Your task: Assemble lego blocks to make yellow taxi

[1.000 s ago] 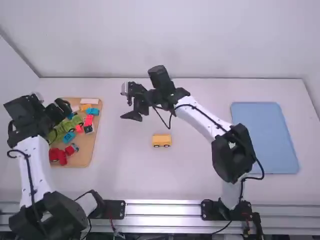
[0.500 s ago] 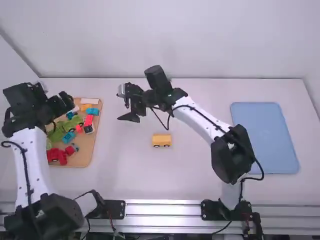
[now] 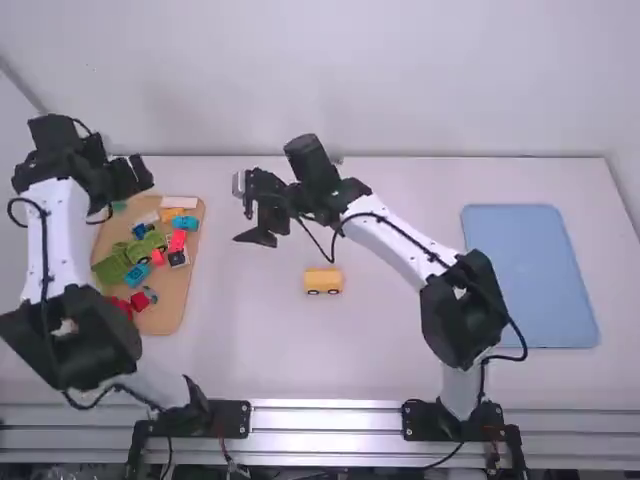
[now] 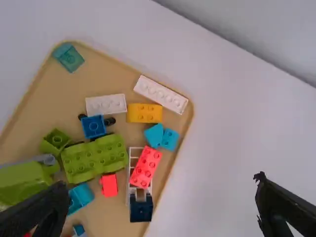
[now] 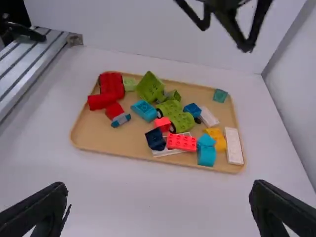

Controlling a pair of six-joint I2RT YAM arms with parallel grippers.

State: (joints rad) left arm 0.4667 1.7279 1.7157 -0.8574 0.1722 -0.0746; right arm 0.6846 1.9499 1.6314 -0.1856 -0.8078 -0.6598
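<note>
Presently listed: one yellow wheeled piece [image 3: 323, 281], set upright on the table, well to the right of the wooden tray [image 3: 184, 292]; whether other bricks are already joined to it cannot be told. Still to be added, by judgement: a yellow brick [image 4: 144, 113] and perhaps a white brick [image 4: 161, 94], both lying loose in the tray. Assembly is judged to be at an early stage. Left gripper [image 4: 161, 180]: held above the tray's far end, fingers spread, empty. Right gripper [image 5: 159, 184]: held right of the tray, fingers apart, nothing gripped.

Tray [image 4: 54, 101] cut off, red block [image 3: 121, 305] partly hidden
</note>
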